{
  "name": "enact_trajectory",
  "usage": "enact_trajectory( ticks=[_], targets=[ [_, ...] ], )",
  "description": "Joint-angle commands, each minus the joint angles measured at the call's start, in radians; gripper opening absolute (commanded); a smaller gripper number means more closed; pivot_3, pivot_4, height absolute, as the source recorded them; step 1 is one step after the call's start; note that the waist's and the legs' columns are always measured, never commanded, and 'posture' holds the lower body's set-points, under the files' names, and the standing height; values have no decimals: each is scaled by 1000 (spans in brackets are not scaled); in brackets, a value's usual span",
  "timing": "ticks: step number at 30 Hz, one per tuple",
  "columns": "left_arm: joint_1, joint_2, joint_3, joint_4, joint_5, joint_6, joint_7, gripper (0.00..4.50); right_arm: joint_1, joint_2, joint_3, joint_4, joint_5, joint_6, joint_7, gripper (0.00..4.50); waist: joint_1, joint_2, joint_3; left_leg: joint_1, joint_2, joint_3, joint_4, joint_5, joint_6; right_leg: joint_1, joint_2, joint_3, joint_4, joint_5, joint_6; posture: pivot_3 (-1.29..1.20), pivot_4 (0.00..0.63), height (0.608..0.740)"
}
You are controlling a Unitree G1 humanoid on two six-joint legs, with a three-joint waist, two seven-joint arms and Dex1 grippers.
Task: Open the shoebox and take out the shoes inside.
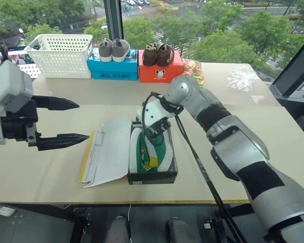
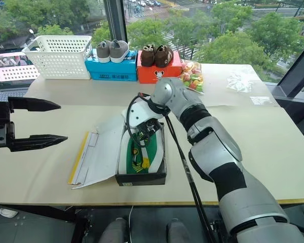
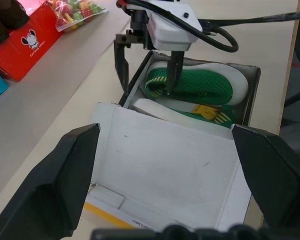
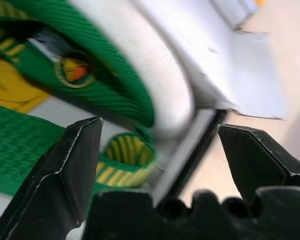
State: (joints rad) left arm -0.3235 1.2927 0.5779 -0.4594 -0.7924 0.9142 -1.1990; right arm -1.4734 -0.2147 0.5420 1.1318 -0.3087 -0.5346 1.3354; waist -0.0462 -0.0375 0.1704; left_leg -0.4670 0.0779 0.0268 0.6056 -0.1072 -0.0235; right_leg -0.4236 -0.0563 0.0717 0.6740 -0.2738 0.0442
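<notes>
The bench [image 1: 273, 152] carries the shoebox [image 1: 152, 177] near its front edge, lid thrown open flat to my left, white inside up. The shoes [image 1: 151, 152] lie inside it, green and white, side by side. My right hand [image 3: 147, 75] hangs over the box's far end, fingers spread wide, one inside over a shoe's heel and one outside the wall, gripping nothing. My left hand [image 1: 66, 121] hovers left of the lid, wide open and empty.

Beige table [image 1: 273, 136], window [image 1: 218, 25] onto green trees, daylight
</notes>
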Motion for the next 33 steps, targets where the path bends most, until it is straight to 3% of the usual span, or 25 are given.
enact_trajectory(
  ticks=[1, 19, 22, 27, 30, 33],
  targets=[
    [-13, 29, 35, -2, -12, -19, -6, 4500, -3, 12, -19, -7, -3, 2, 6, 4297, 0, 0, 0, 0, 0, 0, 0, 0, 0, 0, 0, 0, 0, 0, 0, 0, 150, 740],
    [-17, 56, 38, 16, -7, -17, -22, 4500, 80, 63, -4, -30, -29, 0, 38, 4297, 0, 0, 0, 0, 0, 0, 0, -1, -2, 0, 0, 0, 0, 0, 0, 0, 150, 740],
    [-14, 58, 41, 15, -9, -16, -22, 4500, 80, 66, -12, -29, -26, 7, 43, 3619, 0, 0, 0, 0, 0, 0, 0, -1, -2, 0, 0, 0, 0, 0, 0, 0, 150, 740],
    [-14, 54, 33, 16, -6, -22, -20, 4500, 60, 61, -31, -50, -13, 5, 50, 1843, 0, 0, 0, 0, 0, 0, 0, -1, -2, 0, 0, 0, 0, 0, 0, 0, 150, 740],
    [-19, 53, 19, 23, -4, -33, -20, 4500, 44, 37, -12, -102, -69, -76, -58, 884, 0, 0, 0, 0, 0, 0, 0, -2, -2, 0, 0, 0, 0, 0, 0, 0, 150, 740],
    [-32, 54, -7, 39, 0, -54, -17, 4500, 43, 10, 2, -177, -127, -139, -160, 592, 0, 0, 0, 0, 0, 0, 0, -2, -3, -1, 0, 0, 0, 0, 0, 0, 150, 740]
  ],
)
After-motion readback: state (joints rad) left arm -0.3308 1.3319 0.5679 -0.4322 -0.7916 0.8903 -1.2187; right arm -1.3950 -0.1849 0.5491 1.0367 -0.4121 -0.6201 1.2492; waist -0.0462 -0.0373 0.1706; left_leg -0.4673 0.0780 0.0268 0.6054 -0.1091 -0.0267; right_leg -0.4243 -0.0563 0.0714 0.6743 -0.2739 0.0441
